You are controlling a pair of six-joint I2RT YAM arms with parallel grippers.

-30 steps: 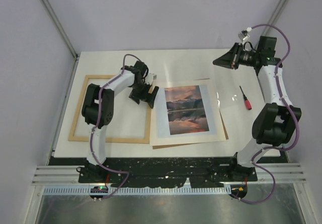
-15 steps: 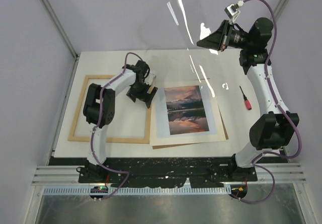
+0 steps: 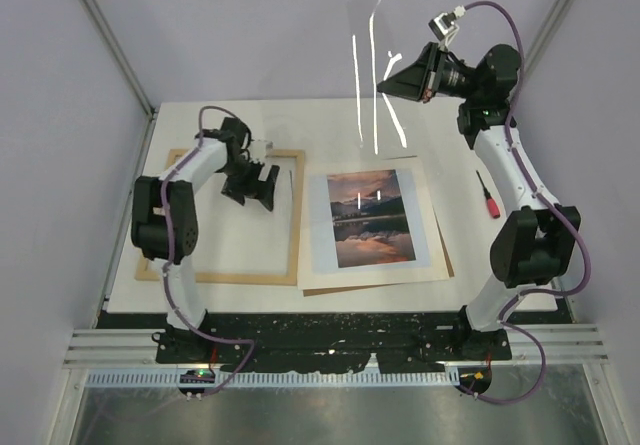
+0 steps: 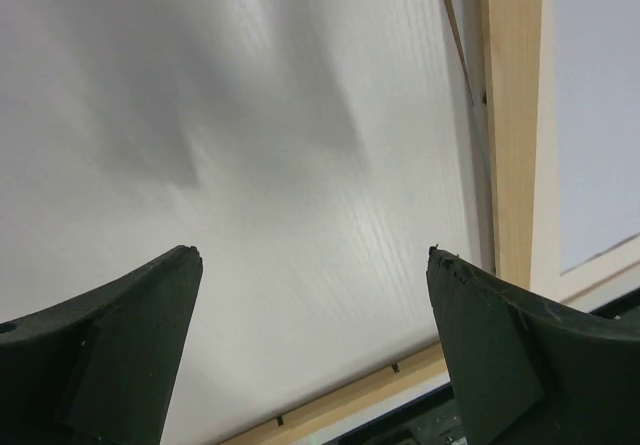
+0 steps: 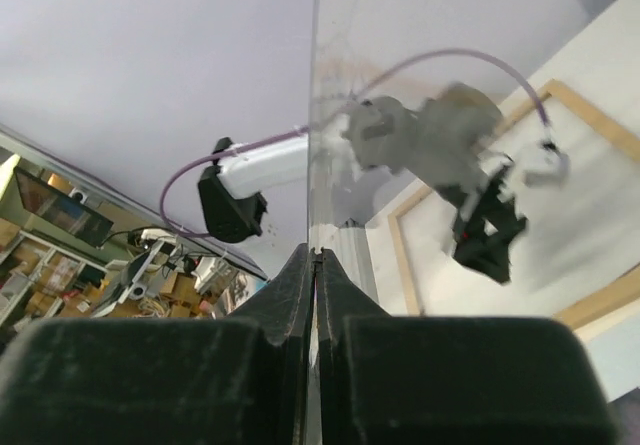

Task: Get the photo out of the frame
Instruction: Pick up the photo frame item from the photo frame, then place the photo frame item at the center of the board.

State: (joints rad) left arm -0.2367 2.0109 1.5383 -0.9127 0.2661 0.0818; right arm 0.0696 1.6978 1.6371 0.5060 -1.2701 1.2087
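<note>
The photo lies face up at the table's middle on a cream mat, over a brown board. The light-wood frame lies to its left with bare table showing inside it. My left gripper is open and empty over the frame's upper right inside. In the left wrist view the gripper is over white table, with the frame's rail at the right. My right gripper is raised at the back and shut on the edge of an upright clear pane. The right wrist view shows the gripper pinching the pane.
A red-handled screwdriver lies on the table right of the mat. Grey walls close in the back and both sides. The arm bases stand at the near edge on a black strip.
My right gripper has lifted the clear pane off the table, up and to the left, turning it upright. My left gripper has moved left from the frame's right rail to inside the frame.
</note>
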